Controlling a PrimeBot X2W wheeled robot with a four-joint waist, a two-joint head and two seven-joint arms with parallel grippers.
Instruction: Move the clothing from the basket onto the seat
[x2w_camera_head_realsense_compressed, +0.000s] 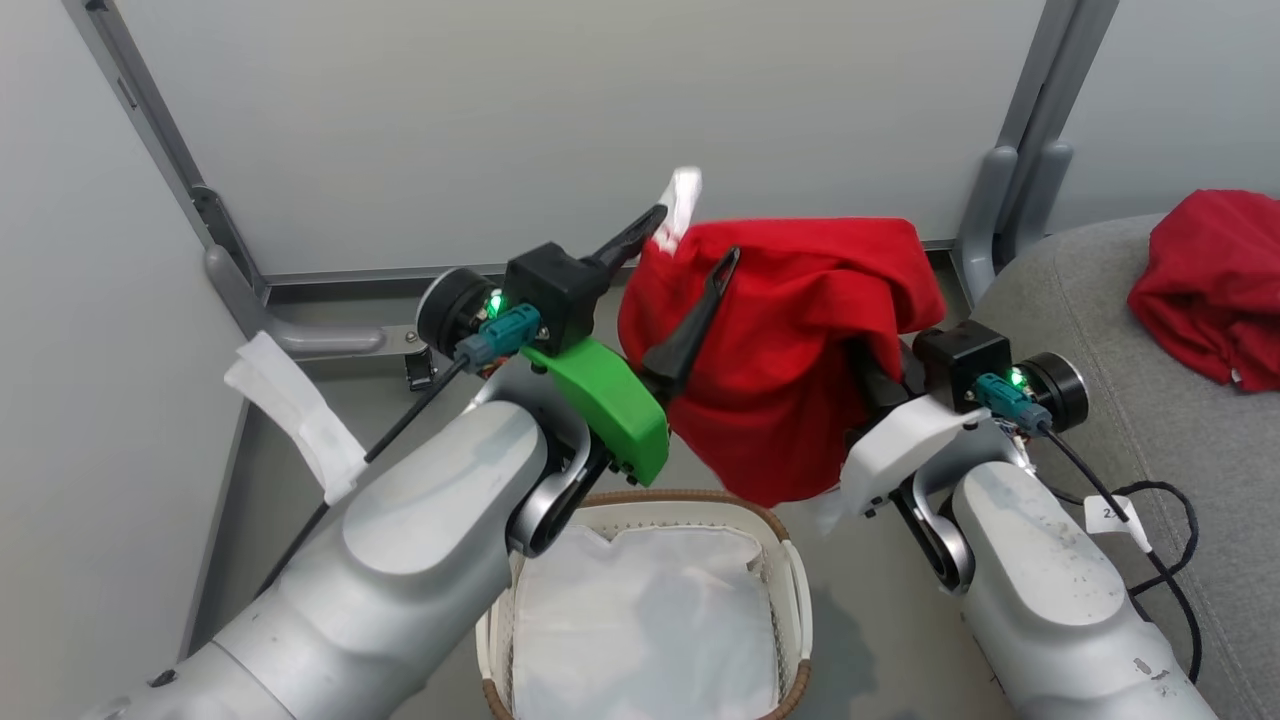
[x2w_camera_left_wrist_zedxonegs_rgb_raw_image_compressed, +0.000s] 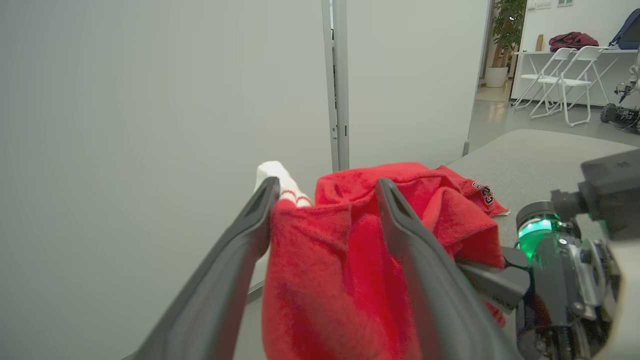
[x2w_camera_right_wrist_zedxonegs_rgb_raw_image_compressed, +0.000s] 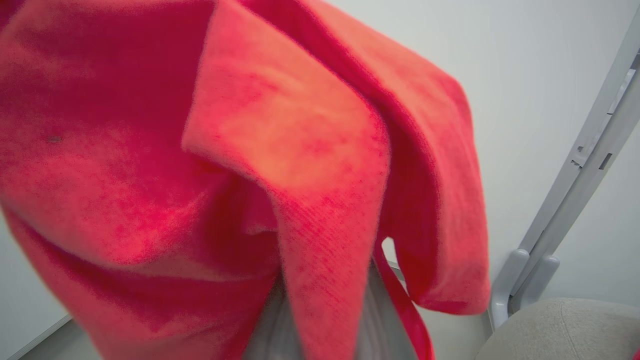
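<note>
A bright-red piece of clothing (x2w_camera_head_realsense_compressed: 790, 350) hangs in the air above the basket (x2w_camera_head_realsense_compressed: 793, 570), between my two arms. My left gripper (x2w_camera_head_realsense_compressed: 697, 235) is open, its two fingers spread wide with the cloth's upper left edge and a white striped cuff (x2w_camera_left_wrist_zedxonegs_rgb_raw_image_compressed: 280, 180) between them. My right gripper (x2w_camera_left_wrist_zedxonegs_rgb_raw_image_compressed: 467, 267) is shut on the garment's right side, with its fingertips buried in the fabric. In the right wrist view the red cloth (x2w_camera_right_wrist_zedxonegs_rgb_raw_image_compressed: 225, 165) hangs right in front of the camera. The basket shows its white lining (x2w_camera_head_realsense_compressed: 640, 620). Another red garment (x2w_camera_head_realsense_compressed: 1210, 280) lies on the grey seat (x2w_camera_head_realsense_compressed: 1100, 380).
Grey partition panels (x2w_camera_head_realsense_compressed: 600, 120) with metal feet (x2w_camera_head_realsense_compressed: 300, 335) close off the back and left. A black cable (x2w_camera_head_realsense_compressed: 1170, 560) loops beside my right arm. Far off in the left wrist view stand white folding chairs (x2w_camera_left_wrist_zedxonegs_rgb_raw_image_compressed: 565, 85).
</note>
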